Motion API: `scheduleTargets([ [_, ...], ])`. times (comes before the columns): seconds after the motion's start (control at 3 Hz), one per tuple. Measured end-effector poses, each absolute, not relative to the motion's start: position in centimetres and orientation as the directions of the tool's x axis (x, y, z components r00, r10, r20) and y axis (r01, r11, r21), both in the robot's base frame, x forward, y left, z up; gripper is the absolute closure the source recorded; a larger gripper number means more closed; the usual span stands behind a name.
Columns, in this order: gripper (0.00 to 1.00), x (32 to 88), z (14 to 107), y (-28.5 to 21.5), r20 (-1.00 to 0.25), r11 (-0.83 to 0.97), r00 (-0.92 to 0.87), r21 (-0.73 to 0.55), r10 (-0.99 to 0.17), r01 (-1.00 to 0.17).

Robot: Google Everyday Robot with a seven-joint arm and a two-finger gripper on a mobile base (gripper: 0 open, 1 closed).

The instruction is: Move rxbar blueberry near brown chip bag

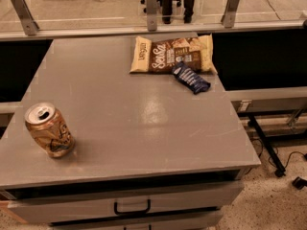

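The rxbar blueberry (191, 78), a small dark navy bar with white lettering, lies flat on the grey table (139, 128) at the far right. It sits right against the front edge of the brown chip bag (172, 54), which lies flat at the table's far edge, brown in the middle with cream-yellow ends. The gripper and arm are out of the camera view.
A tan-gold soda can (49, 130) stands upright near the table's front left. The table's right edge runs close to the bar. A drawer handle (132, 208) is below the front edge. A railing with glass runs behind the table.
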State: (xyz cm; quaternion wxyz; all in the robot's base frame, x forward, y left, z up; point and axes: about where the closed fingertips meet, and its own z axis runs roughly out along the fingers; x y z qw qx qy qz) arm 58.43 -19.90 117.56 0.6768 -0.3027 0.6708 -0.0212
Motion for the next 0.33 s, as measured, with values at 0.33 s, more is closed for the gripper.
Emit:
scheduleTargets([
  [0.33,0.00,57.50,119.89,-19.70,-0.866,0.790,0.161,-0.499,-0.474,-0.356],
])
